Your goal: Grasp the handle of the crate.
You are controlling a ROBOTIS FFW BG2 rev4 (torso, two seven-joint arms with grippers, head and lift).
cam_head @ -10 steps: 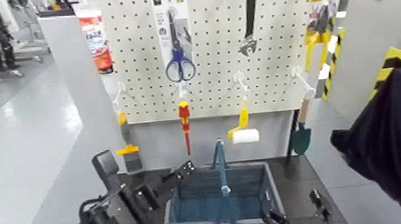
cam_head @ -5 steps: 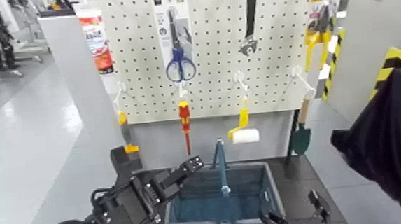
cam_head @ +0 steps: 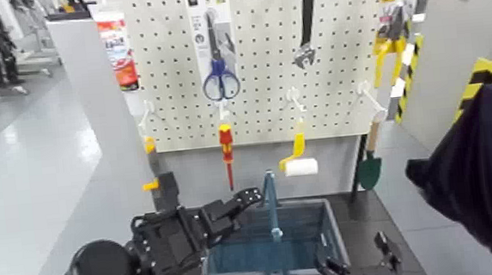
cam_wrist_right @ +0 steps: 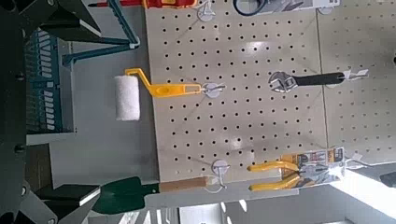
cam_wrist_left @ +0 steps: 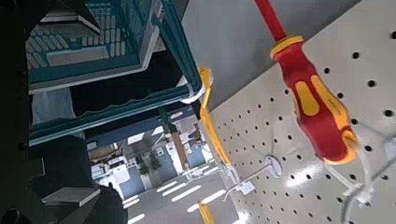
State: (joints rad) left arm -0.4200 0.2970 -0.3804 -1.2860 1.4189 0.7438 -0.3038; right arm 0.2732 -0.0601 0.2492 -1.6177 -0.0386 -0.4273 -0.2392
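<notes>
The grey-blue slatted crate (cam_head: 265,254) sits low in the middle of the head view. Its thin blue handle (cam_head: 271,204) stands upright over its middle. My left gripper (cam_head: 249,199) is open and reaches in from the left, its fingertips just left of the handle's upper part and apart from it. In the left wrist view the handle (cam_wrist_left: 177,51) and crate (cam_wrist_left: 89,37) lie at the upper left, beside the dark fingers. My right gripper (cam_head: 355,262) is open and low at the crate's right front corner. The right wrist view shows the crate (cam_wrist_right: 42,84) and handle (cam_wrist_right: 98,42).
A pegboard (cam_head: 263,103) behind the crate holds a red-and-yellow screwdriver (cam_head: 226,150), scissors (cam_head: 220,73), a wrench (cam_head: 306,25), a paint roller (cam_head: 297,162) and a trowel (cam_head: 371,163). A person's dark sleeve (cam_head: 487,185) is at the right.
My left arm has swung right, bringing its gripper from the crate's left rim close to the handle. The right gripper has barely moved.
</notes>
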